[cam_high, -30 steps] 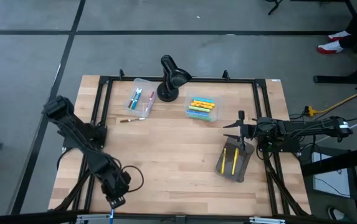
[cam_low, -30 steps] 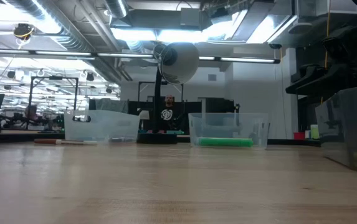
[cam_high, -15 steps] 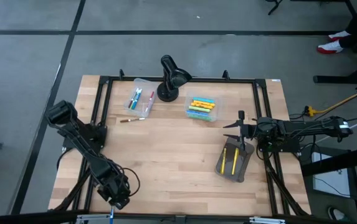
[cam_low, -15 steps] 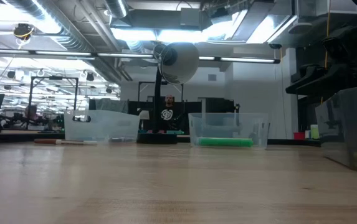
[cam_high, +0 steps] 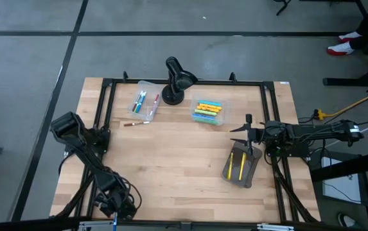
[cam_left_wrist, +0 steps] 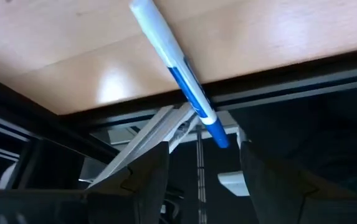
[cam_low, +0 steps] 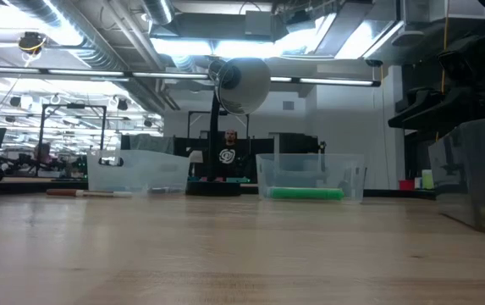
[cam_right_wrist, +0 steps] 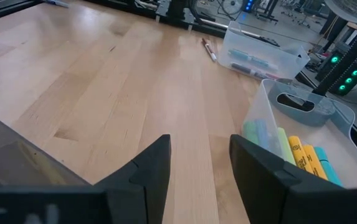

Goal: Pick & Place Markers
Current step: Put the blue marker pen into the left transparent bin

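Left gripper (cam_left_wrist: pixel 203 165) spread over a blue-and-white marker (cam_left_wrist: pixel 179 73) at the table edge (cam_left_wrist: pixel 72 74); right gripper (cam_right_wrist: pixel 200 155) parted — holding nothing.

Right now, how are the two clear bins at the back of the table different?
The left bin holds a few thin markers, spread loosely; the right bin is packed with a row of thicker yellow, green and blue markers. The left bin sits at an angle, the right one nearly square to the table edge. Both are clear plastic and flank the black lamp.
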Controlling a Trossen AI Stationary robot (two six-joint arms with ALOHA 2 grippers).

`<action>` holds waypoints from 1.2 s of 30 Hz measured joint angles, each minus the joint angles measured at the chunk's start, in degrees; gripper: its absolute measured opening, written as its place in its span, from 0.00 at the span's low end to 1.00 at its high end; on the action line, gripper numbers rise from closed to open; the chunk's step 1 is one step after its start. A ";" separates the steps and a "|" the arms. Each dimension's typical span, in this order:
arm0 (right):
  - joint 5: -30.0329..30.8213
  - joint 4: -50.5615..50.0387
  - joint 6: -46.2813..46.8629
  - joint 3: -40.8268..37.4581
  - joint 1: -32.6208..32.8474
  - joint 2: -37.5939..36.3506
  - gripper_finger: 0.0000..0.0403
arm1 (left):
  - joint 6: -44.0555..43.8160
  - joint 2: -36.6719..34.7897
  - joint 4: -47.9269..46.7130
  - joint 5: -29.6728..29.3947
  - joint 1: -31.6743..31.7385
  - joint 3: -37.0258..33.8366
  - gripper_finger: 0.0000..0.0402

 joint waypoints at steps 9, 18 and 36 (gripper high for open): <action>0.00 0.00 0.00 0.00 0.00 0.00 0.40 | -3.75 2.67 0.32 1.04 0.04 0.00 0.48; 0.00 0.00 0.00 0.00 0.00 -0.01 0.40 | -4.24 3.84 1.05 1.37 0.19 0.00 0.48; 0.00 0.00 0.00 0.00 0.00 -0.02 0.40 | -4.54 4.35 -1.91 1.62 0.95 0.00 0.48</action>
